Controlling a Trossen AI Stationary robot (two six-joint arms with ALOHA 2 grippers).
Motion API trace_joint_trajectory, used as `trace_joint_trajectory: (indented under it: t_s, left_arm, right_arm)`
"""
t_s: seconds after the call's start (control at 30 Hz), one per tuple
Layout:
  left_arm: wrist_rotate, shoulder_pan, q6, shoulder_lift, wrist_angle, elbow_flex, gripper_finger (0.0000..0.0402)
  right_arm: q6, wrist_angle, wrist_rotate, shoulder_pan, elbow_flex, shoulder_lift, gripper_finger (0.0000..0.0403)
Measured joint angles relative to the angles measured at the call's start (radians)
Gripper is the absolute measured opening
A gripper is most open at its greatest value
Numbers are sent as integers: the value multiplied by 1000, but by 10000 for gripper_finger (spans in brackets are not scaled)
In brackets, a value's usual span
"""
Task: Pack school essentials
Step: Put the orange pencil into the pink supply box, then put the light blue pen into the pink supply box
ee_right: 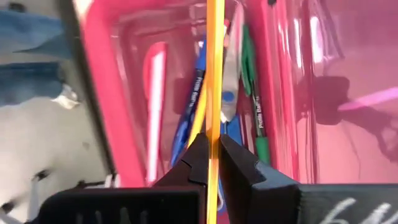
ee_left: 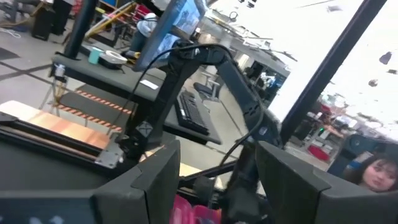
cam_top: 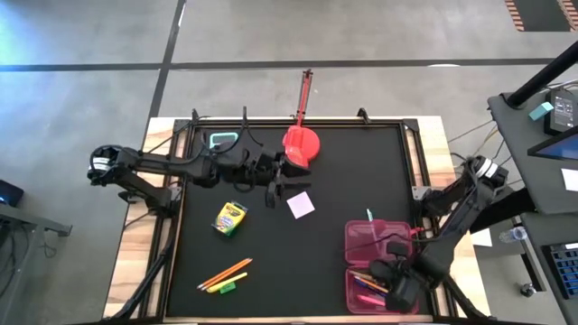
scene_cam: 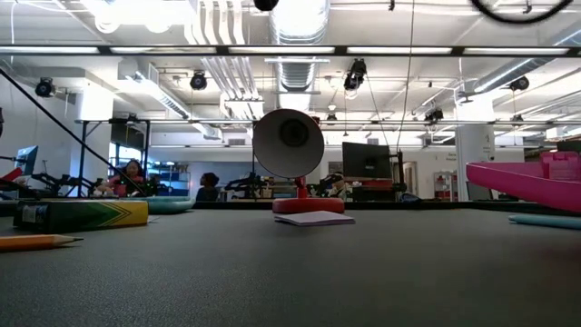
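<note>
Right gripper point(ee_right: 211, 155) | clamped on orange pencil point(ee_right: 215, 74) | held above pink case point(cam_top: 379, 242), table's 5 o'clock | left gripper point(cam_top: 287, 173) parted, empty.

1. I am seeing the table point(cam_top: 289, 171) showing a matt black top, finely grained in the low view, with pale wood edging.
2. The pink case point(cam_top: 375, 244) is looking like glossy translucent plastic, throwing reflections.
3. The right gripper point(ee_right: 212, 163) is showing matt black plastic fingers, pinched on a smooth yellow pencil point(ee_right: 215, 74).
4. The crayon box point(cam_top: 229, 218) is reading as printed cardboard with a slight sheen.
5. The note pad point(cam_top: 301, 205) is looking like matt paper.
6. The red domed object point(cam_top: 301, 144) is appearing as smooth plastic.
</note>
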Motion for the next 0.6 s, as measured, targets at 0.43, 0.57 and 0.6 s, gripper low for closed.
trace_joint_trajectory:
  t_s: [0.43,0.57,0.6]
  left_arm:
    - [-14,-32,-14,7,-3,0,193]
    - [-14,-33,-13,18,5,1,193]
    - [-15,-33,-13,19,-3,0,193]
  right_arm:
    - [153,24,-123,0,0,95,98]
    - [134,41,-126,0,0,62,132]
    - [135,41,-122,0,0,47,136]
